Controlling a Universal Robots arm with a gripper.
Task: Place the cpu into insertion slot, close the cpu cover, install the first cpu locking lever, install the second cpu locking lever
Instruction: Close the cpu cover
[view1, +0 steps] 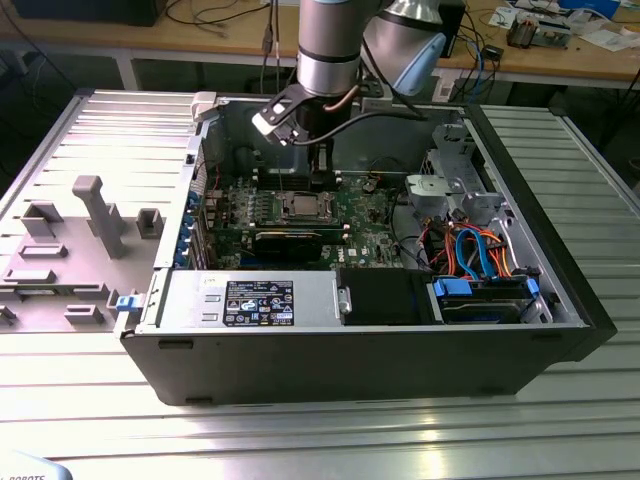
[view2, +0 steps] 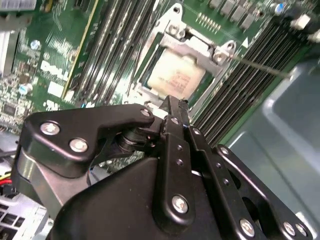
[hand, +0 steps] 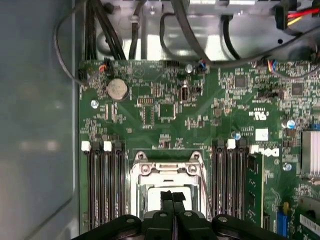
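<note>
Sitting beneath one end effector (hand: 172, 195), one cpu (view2: 175, 75)

arm (view1: 328, 45): upright, reaching straight down over the insertion slot (view1: 300, 207)
gripper (hand: 173, 196): pointing down, poised just above the insertion slot's edge
fingers (view2: 176, 135): pressed together, nothing visible between them

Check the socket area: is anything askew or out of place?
A thin locking lever sticks out from a corner of the cpu cover instead of lying tucked beside it. The cover looks flat over the cpu.
</note>
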